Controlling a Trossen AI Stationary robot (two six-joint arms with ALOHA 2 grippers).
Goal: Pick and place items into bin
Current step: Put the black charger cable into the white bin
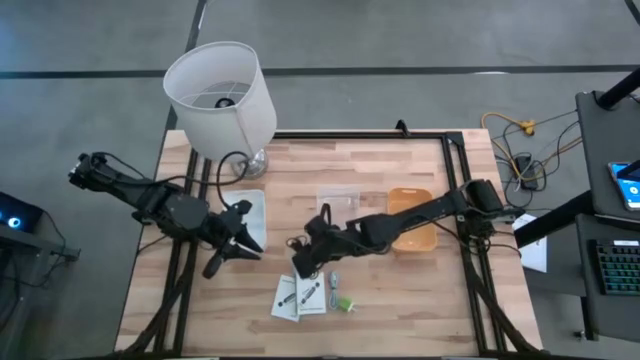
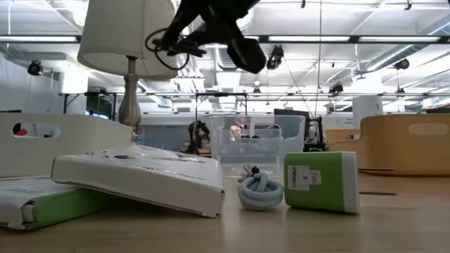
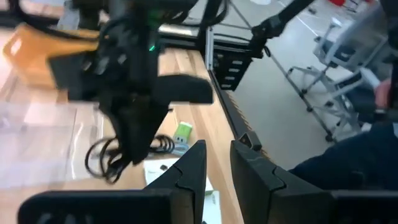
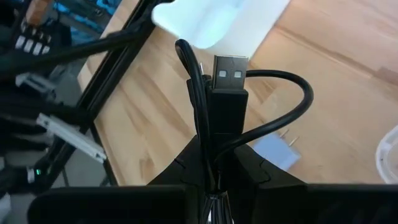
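My right gripper (image 1: 303,258) hovers over the table's middle, shut on the thin black cable (image 4: 227,106); the low view shows this gripper (image 2: 235,42) high above the wood. Two flat white packets (image 1: 298,297) lie partly one on the other near the table's near edge. The green piece (image 1: 346,303) and the blue-grey piece (image 1: 335,282) rest just right of them. In the low view the packets (image 2: 140,176), the blue-grey piece (image 2: 260,191) and the green piece (image 2: 320,183) fill the foreground. My left gripper (image 1: 233,245) is open, left of the right gripper, touching nothing. My right gripper pinches the black cable between its two fingers just behind the USB plug (image 4: 225,84), which sticks out past the fingertips. A loop of cable (image 4: 292,93) bows out to one side. The rest hangs in slack coils (image 3: 115,152) below the fingers, lifted clear of the table.
A clear plastic bin (image 1: 338,200) and an orange bin (image 1: 412,220) sit on the far right half of the table. A white tray (image 1: 247,213) lies by the left gripper. The big white lampshade (image 1: 220,88) stands at the far left corner. Black frame rails (image 1: 470,250) border the tabletop.
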